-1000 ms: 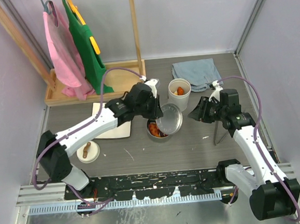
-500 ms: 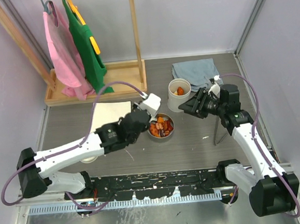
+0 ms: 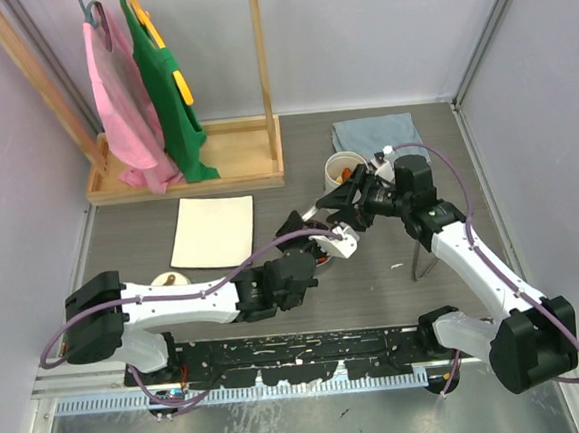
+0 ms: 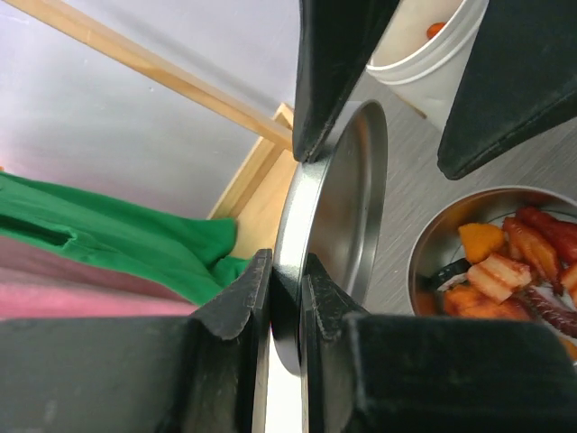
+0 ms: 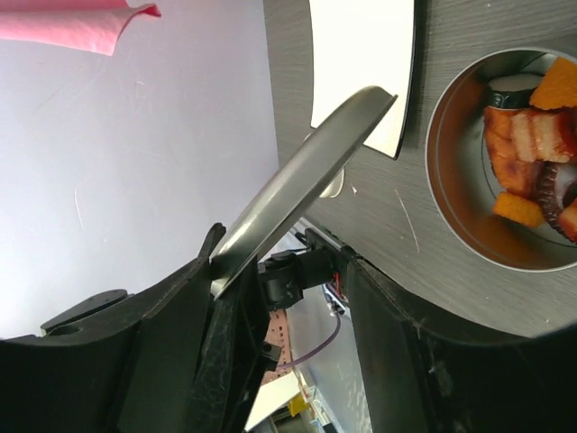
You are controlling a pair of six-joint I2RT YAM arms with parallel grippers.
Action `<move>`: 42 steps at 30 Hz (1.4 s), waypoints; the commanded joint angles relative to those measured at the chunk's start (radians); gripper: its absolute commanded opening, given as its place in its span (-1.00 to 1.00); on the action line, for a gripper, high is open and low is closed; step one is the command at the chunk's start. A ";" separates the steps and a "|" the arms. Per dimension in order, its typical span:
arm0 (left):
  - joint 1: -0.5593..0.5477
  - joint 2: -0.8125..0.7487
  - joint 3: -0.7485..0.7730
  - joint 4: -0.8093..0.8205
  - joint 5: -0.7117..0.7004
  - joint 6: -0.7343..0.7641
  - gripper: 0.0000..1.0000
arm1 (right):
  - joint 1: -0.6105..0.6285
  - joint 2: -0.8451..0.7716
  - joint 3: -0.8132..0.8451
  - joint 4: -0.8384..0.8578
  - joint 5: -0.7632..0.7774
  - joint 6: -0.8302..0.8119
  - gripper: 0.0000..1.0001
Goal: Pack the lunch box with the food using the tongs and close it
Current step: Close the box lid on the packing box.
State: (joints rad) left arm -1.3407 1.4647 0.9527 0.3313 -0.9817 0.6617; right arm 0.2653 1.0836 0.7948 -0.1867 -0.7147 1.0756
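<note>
Lid (image 4: 338, 234) tilts on edge near the open tin (image 5: 451, 176) of food (image 5: 532, 135), pinched by the left tool (image 4: 284, 271); right tool (image 5: 281, 244) gapes wide around its rim.

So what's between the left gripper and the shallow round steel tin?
The flat round steel lid, pinched on edge by the left gripper, then bare grey tabletop: left wrist view.

steel lid (image 4: 332, 212): on edge, raised | tin (image 5: 449, 176): open, food (image 5: 532, 135) inside

I read no legible text, label, brand, number or sign on any item in my camera views.
</note>
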 commanded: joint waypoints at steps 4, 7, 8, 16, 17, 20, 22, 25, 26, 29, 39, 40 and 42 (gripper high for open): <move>-0.037 0.025 -0.035 0.308 -0.046 0.257 -1.00 | 0.027 0.043 0.053 0.056 0.012 0.058 0.29; -0.049 0.040 -0.054 0.369 -0.032 0.311 -1.00 | 0.027 0.052 0.037 0.077 -0.007 0.073 0.22; -0.054 0.045 -0.060 0.389 -0.024 0.326 -1.00 | 0.026 0.057 0.034 0.081 -0.016 0.077 0.22; -0.080 0.118 -0.076 0.525 -0.036 0.467 -1.00 | 0.028 0.056 0.020 0.101 -0.024 0.104 -0.04; -0.084 0.126 -0.081 0.552 -0.035 0.497 -0.99 | 0.027 0.054 0.009 0.110 -0.028 0.116 -0.11; -0.086 0.147 -0.086 0.614 -0.036 0.546 -0.94 | 0.026 0.045 -0.002 0.118 -0.031 0.118 -0.32; -0.087 0.157 -0.087 0.629 -0.038 0.563 -0.90 | 0.027 0.029 -0.010 0.111 -0.015 0.106 -0.40; -0.093 0.164 -0.089 0.632 -0.037 0.562 -0.79 | 0.028 0.013 -0.025 0.112 0.007 0.089 -0.54; -0.095 0.166 -0.090 0.632 -0.038 0.561 -0.74 | 0.027 0.010 -0.029 0.114 0.010 0.083 -0.56; -0.104 0.173 -0.091 0.631 -0.052 0.550 -0.64 | 0.026 0.004 -0.043 0.130 0.018 0.068 -0.60; -0.122 0.136 -0.071 0.364 -0.081 0.291 -0.27 | 0.027 0.004 -0.099 0.169 0.061 0.019 -0.70; -0.123 0.128 -0.067 0.322 -0.079 0.252 -0.24 | 0.027 0.006 -0.112 0.178 0.059 0.018 -0.70; -0.124 0.118 -0.056 0.236 -0.074 0.173 -0.18 | 0.027 0.007 -0.129 0.195 0.059 0.014 -0.70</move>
State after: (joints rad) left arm -1.4551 1.6478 0.8524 0.7036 -1.0367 1.0267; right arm 0.2928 1.1061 0.6910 -0.0631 -0.6880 1.1416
